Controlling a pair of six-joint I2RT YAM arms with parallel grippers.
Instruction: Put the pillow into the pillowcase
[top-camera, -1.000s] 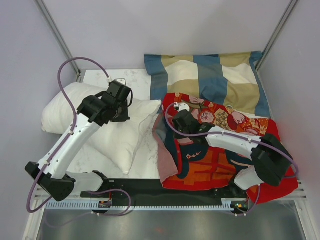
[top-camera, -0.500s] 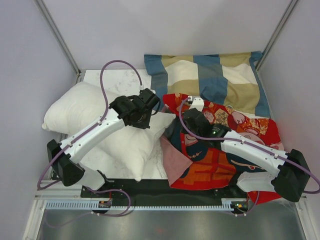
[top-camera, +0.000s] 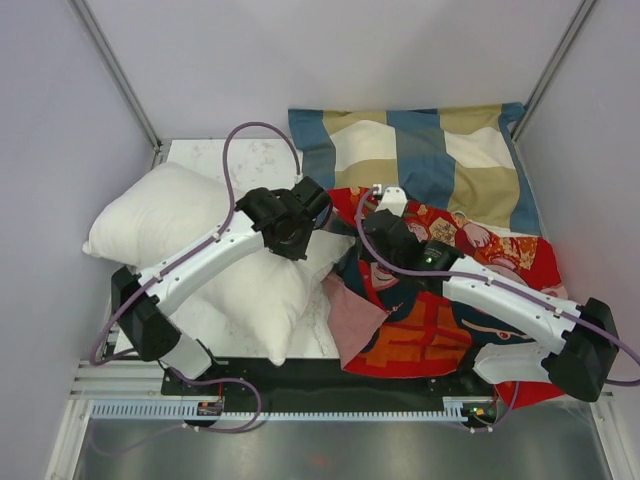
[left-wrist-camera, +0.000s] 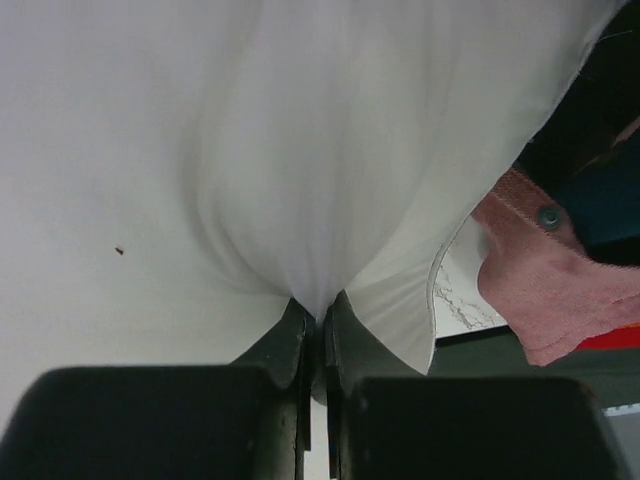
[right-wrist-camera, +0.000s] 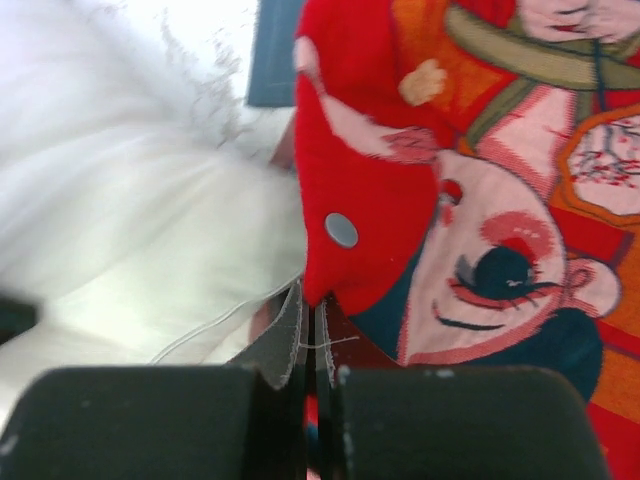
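The white pillow (top-camera: 190, 245) lies on the left half of the table and fills the left wrist view (left-wrist-camera: 200, 150). My left gripper (top-camera: 305, 215) is shut on a pinch of the pillow's right edge (left-wrist-camera: 315, 300), next to the pillowcase opening. The red printed pillowcase (top-camera: 470, 290) lies on the right, its pink inside (top-camera: 352, 312) folded out at the front. My right gripper (top-camera: 378, 222) is shut on the pillowcase's red upper edge near a snap button (right-wrist-camera: 341, 229) and holds it lifted; the pillow shows just left of it (right-wrist-camera: 130, 220).
A blue, tan and cream checked cloth (top-camera: 420, 155) lies at the back right, against the wall. The marble tabletop (top-camera: 225, 160) shows behind the white pillow. Grey walls close in on both sides. A black rail (top-camera: 300, 375) runs along the near edge.
My left gripper has pulled the pillow's edge to the right, up to the pillowcase. My right gripper has lifted the pillowcase's edge up and back, opening it toward the pillow.
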